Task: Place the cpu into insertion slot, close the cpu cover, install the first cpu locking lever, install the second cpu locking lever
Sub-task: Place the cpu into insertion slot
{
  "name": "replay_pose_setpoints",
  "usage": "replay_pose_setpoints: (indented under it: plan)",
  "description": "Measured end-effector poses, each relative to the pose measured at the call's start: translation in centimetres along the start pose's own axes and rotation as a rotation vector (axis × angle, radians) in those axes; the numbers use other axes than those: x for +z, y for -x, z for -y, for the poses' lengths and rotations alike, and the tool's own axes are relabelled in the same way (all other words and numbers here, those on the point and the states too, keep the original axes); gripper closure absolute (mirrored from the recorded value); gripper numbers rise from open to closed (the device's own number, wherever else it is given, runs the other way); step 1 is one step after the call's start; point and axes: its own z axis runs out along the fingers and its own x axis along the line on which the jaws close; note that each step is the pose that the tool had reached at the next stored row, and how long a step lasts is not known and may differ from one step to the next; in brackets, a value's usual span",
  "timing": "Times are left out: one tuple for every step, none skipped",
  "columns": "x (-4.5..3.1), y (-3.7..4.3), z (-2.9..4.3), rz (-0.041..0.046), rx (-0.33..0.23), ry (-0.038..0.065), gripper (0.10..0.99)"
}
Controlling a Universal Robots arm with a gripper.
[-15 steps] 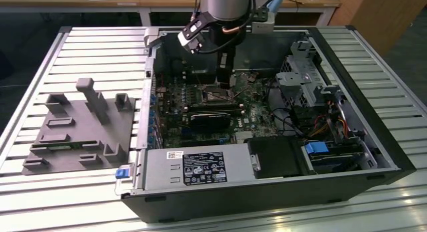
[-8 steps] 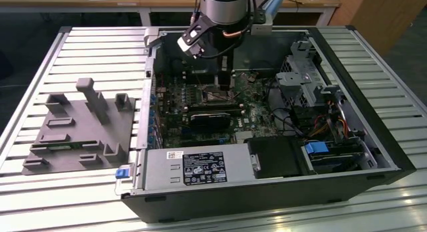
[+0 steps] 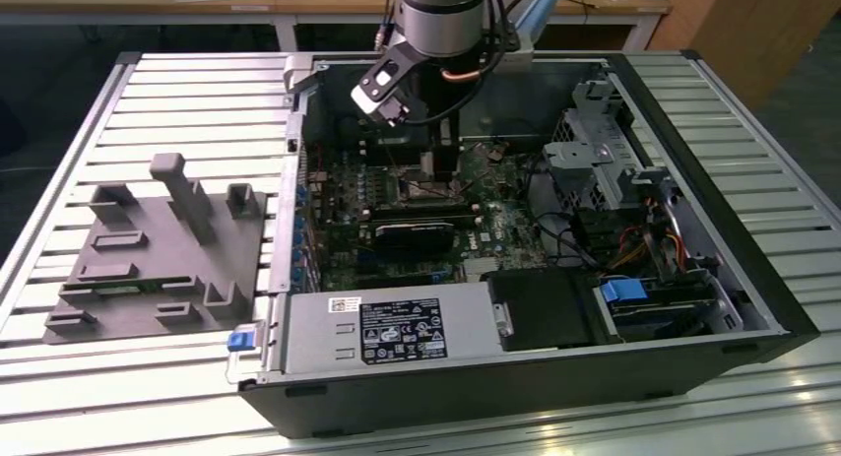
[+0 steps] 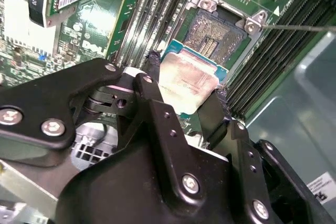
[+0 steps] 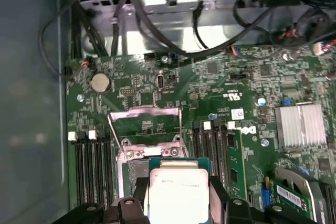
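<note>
Cpu (image 4: 186, 82), silver top showing, is clamped by its edges between the two black fingers (image 4: 157, 108) of the tool (image 4: 185, 85). It hangs over the green motherboard (image 5: 157, 85), just beside the bare insertion slot (image 4: 218, 30), not seated in it. At the slot's edge the cpu cover (image 5: 144, 112) stands raised. Around them is the open computer case (image 3: 526, 377) on the slatted desk (image 3: 171, 111).

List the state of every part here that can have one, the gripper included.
Black two-finger gripper: shut on the cpu.
Square silver-topped cpu: held above the board, not seated.
Square silver-rimmed insertion slot: empty, contacts bare.
Thin silvery frame cpu cover: flipped open.
Black computer case: lying on its side, side panel off.
</note>
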Motion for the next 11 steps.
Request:
replay_pose_setpoints:
  plan:
    - [0.1, 0.0, 0.06, -0.0009, -0.009, 0.0, 0.549]
    - [0.19, 0.0, 0.12, -0.0017, -0.019, 0.0, 0.549]
    - [0.29, 0.0, 0.18, -0.0026, -0.028, 0.0, 0.549]
    - [0.39, 0.0, 0.25, -0.0034, -0.038, 0.0, 0.549]
    - [0.49, -0.01, 0.31, -0.0043, -0.047, -0.001, 0.549]
    - [0.59, -0.02, 0.36, -0.005, -0.056, -0.001, 0.549]
    - [0.69, -0.04, 0.42, -0.0056, -0.062, -0.001, 0.549]
    - [0.79, -0.09, 0.5, -0.0058, -0.068, -0.001, 0.549]
    - [0.88, -0.16, 0.57, -0.0052, -0.073, -0.001, 0.549]
    - [0.97, -0.25, 0.62, -0.0032, -0.078, -0.001, 0.549]
    - [1.06, -0.36, 0.66, -0.0002, -0.082, -0.001, 0.549]
